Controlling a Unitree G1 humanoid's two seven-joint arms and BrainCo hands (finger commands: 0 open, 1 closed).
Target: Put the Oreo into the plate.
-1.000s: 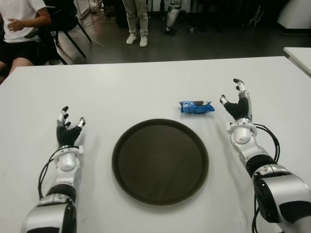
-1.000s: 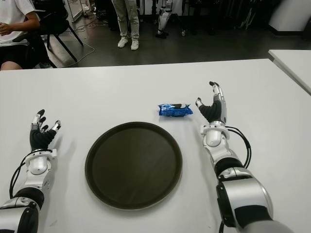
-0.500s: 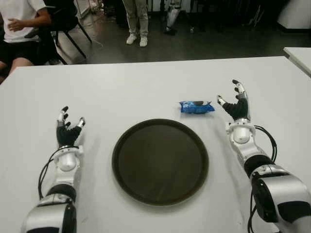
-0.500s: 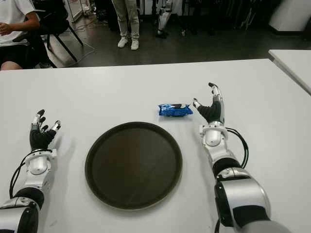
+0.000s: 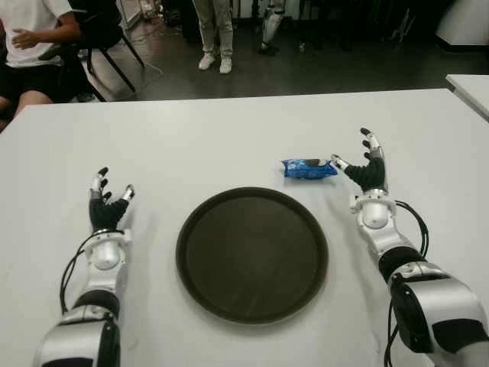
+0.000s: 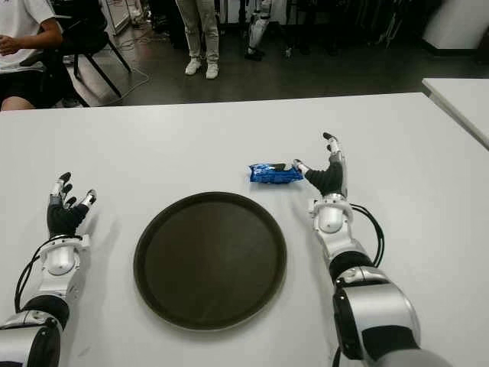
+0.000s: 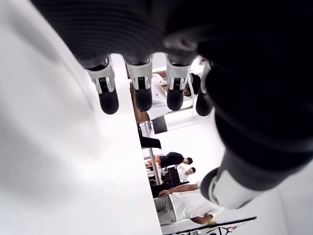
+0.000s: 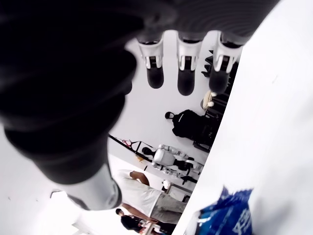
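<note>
The right hand, fingers spread, sits just beside the blue Oreo pack, its label unreadable.

— What room is there on the bench?

— Plenty. The far half is bare white surface, and so is the strip between the left robot hand and the plate.

— What crowds the right robot hand?

— Only the Oreo packet, which lies just beside its thumb tip, fingers spread and holding nothing. To its right the bench is bare.

— And between packet and plate?

— A narrow band of bare bench; nothing stands in it. The plate itself holds nothing, its low rim the only edge to cross.
</note>
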